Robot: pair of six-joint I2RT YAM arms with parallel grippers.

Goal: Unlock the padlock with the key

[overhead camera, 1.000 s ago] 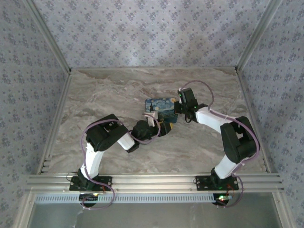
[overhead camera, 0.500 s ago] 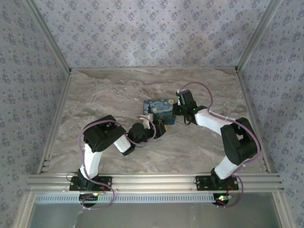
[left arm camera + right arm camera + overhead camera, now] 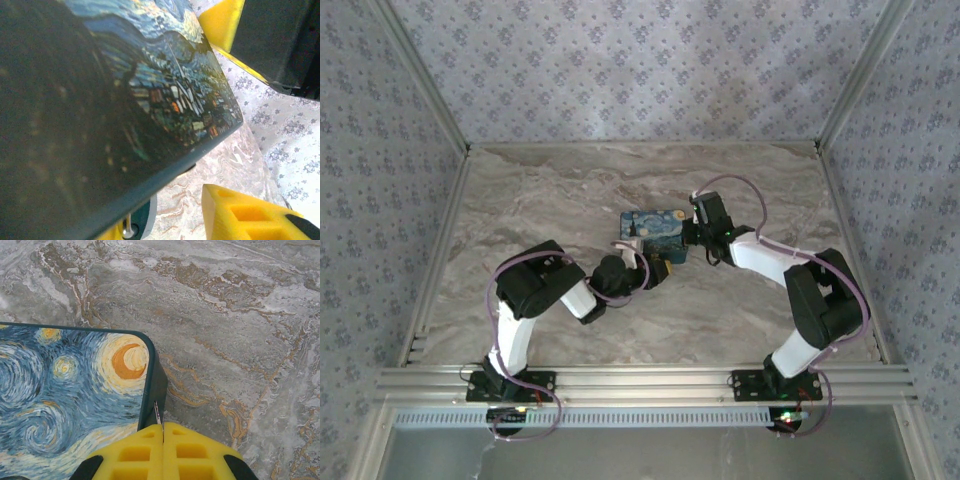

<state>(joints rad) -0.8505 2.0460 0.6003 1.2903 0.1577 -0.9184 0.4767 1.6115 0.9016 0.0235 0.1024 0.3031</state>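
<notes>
Left gripper (image 3: 661, 264) sits at the near corner of the starry-night tin (image 3: 654, 227), jaws part-way apart. From above, its own wrist covers that corner. The left wrist camera shows more: one yellow finger (image 3: 223, 22) lies hard by the tin's upper edge. The other finger (image 3: 242, 212) is below, with a strip of marble table (image 3: 210, 165) between it and the tin, so nothing is clamped. Under the tin's lower edge a silvery metal piece (image 3: 129, 231) pokes out; whether it is the padlock I cannot tell. Right gripper (image 3: 163, 432) is closed at the tin's right end. The right wrist camera shows a thin key (image 3: 157, 416) nipped between its tips, lying against the tin's side wall near the painted crescent. Patterned walls (image 3: 640, 70) ring the table.
</notes>
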